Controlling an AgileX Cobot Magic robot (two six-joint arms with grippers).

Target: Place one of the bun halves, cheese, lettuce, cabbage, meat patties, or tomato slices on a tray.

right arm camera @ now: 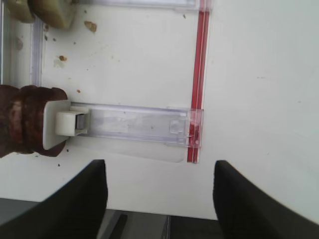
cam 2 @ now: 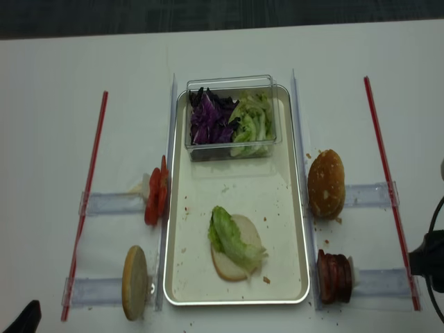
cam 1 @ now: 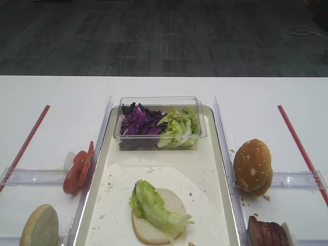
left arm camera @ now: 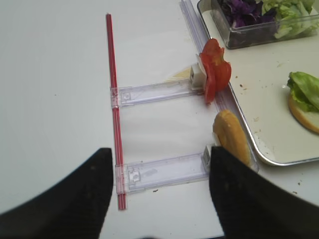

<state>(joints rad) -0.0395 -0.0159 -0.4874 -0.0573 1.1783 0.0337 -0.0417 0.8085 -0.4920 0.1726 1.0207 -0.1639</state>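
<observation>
Released right end effector (right arm camera: 159, 199); meat patties (right arm camera: 25, 119) at about ten o'clock, probably nearer this arm, stack axis crosswise.

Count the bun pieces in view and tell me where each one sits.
3, maybe more. One cut half lies on the tray under lettuce. One stands left of it. Seeded tops stand right, possibly two pressed together.

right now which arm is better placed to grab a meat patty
Right. The meat patties stand right of the tray, close beside the open right gripper; the left gripper hovers at the near left.
</observation>
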